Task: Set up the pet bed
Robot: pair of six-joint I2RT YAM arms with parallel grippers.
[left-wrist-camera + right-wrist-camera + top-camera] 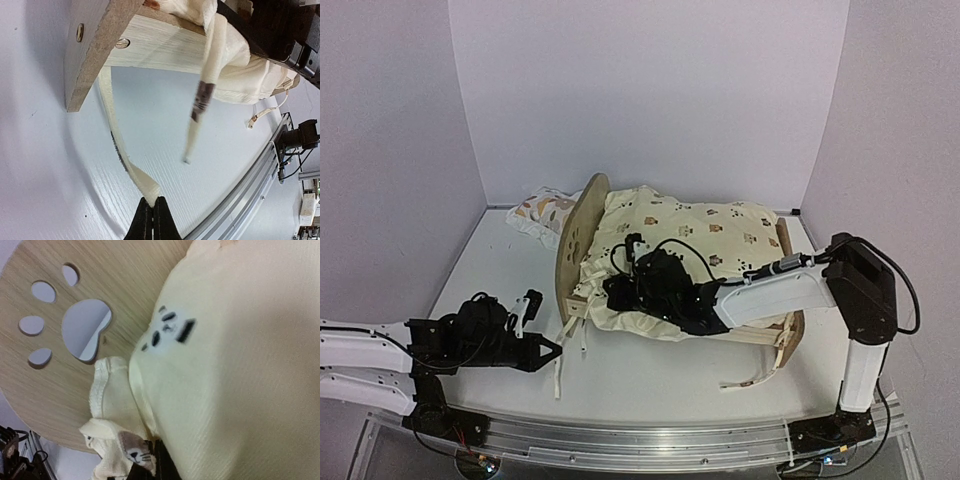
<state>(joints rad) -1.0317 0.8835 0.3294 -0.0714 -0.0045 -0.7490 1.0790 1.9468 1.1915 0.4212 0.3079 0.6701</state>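
The pet bed (578,240), a plywood frame with rounded end boards, stands mid-table. The cream animal-print quilt (690,235) covers it and hides its striped base. My left gripper (552,348) is low at the bed's near left corner. In the left wrist view it (152,202) is shut partway along a cream strap (122,150) that runs up to the frame (90,45). My right gripper (615,290) is at the quilt's near left edge. In the right wrist view it (155,462) is shut on the quilt's ruffled edge (112,405), beside the paw-print end board (115,280).
A small leaf-print pillow (542,210) lies behind the left end board near the back wall. A second cream strap (200,110) hangs loose from the frame. Another strap (750,378) lies on the table by the bed's near right corner. The metal rail (250,190) runs along the near table edge.
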